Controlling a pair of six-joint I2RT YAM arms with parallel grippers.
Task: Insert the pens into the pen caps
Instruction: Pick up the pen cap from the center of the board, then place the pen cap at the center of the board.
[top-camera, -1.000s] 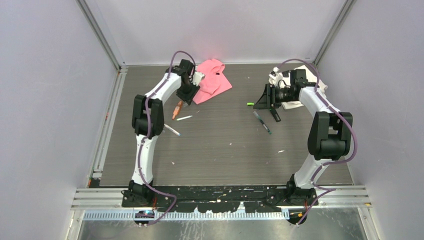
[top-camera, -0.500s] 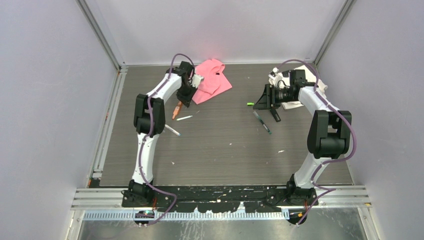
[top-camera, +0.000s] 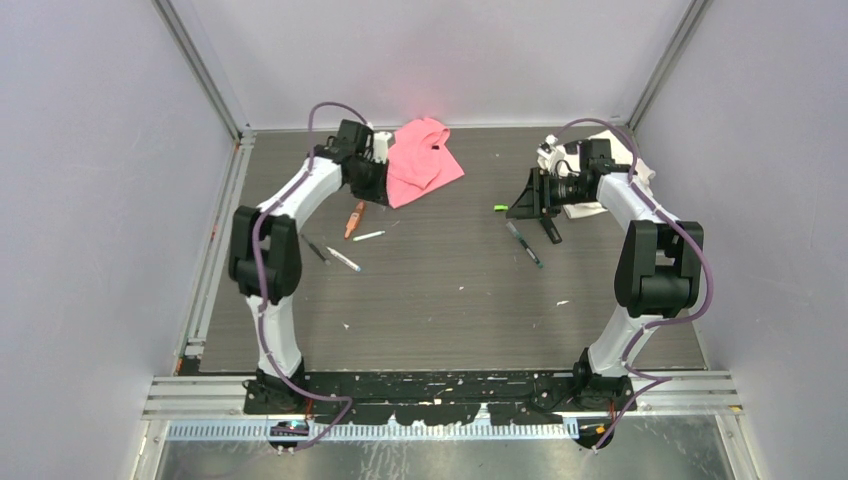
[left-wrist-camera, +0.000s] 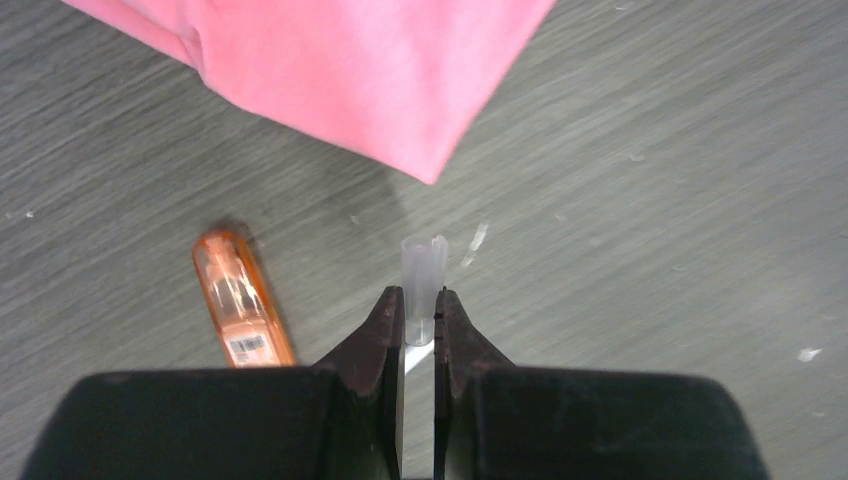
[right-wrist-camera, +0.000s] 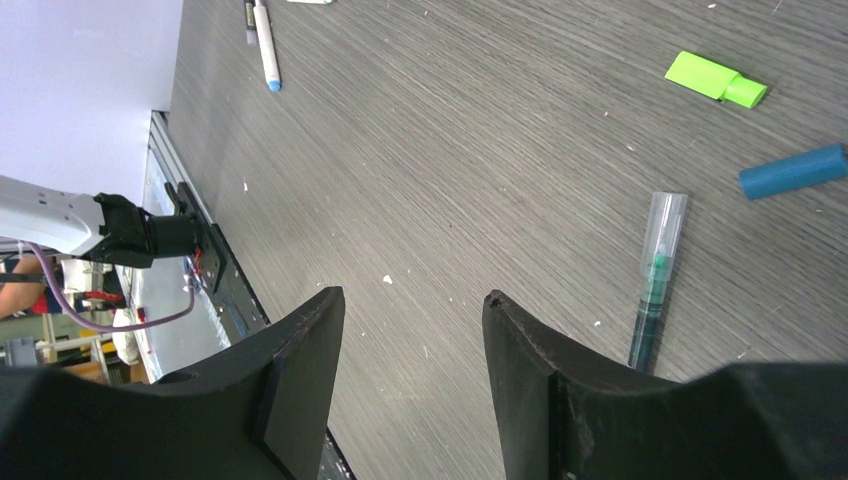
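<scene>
Cap (left-wrist-camera: 423, 262) pinched in left tool (left-wrist-camera: 421, 308) | pink cloth (left-wrist-camera: 330, 70) corner just ahead, orange pen (left-wrist-camera: 236, 305) near | right tool (right-wrist-camera: 413, 315) parted, holding nothing

The left fingers (left-wrist-camera: 382, 332) now pinch the clear cap (left-wrist-camera: 423, 278) (elbow (top-camera: 263, 255) swung left).

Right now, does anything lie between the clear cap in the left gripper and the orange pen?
Nothing visible. The left gripper pinches the clear cap; the orange pen lies beside it, only tabletop between them, and the pink cloth ends short of both.
</scene>
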